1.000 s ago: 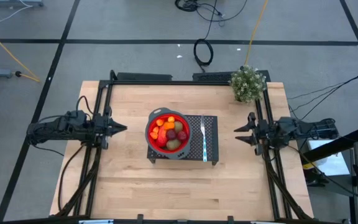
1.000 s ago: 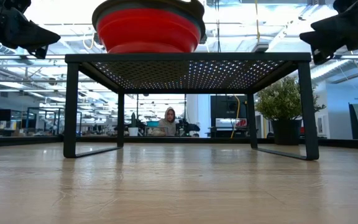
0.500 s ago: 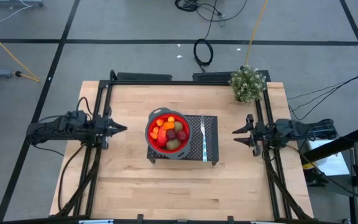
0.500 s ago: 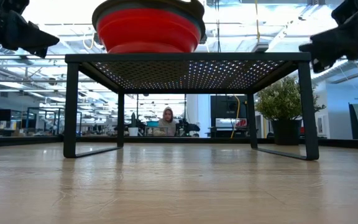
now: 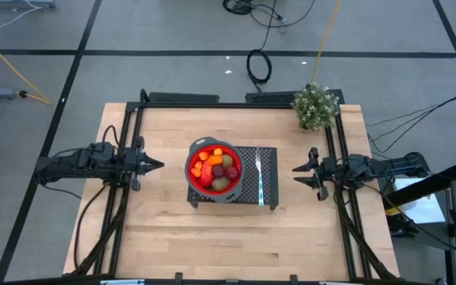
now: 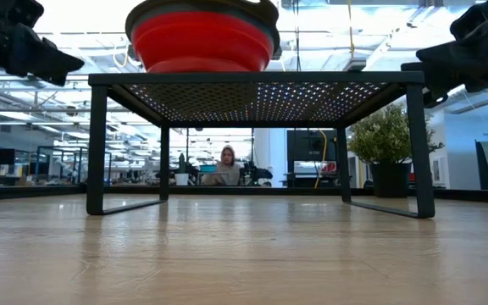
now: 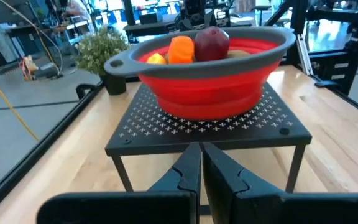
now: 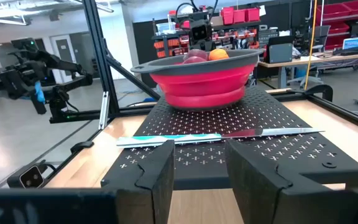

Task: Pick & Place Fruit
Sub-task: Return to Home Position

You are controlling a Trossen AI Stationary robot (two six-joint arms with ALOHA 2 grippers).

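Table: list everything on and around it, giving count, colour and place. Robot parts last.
Light wooden table: one, pale wood, under everything.
Black perforated metal shelf: one, black, mid-table.
Red collapsible colander with grey rim: one, red and grey, on the shelf, towards the left arm.
Toy fruit pieces: several, exact count unclear; orange, dark red, brownish; inside the colander.
Table knife with blue patterned handle: one, silver and blue, flat on the shelf beside the colander.
Leafy green potted plant: one, green, table's far right corner.
Person: one, greyish top, in the room far behind.
Left gripper: one, dark, shut, left of the shelf, apart from it.
Right gripper: one, dark, open, right of the shelf, apart from it.
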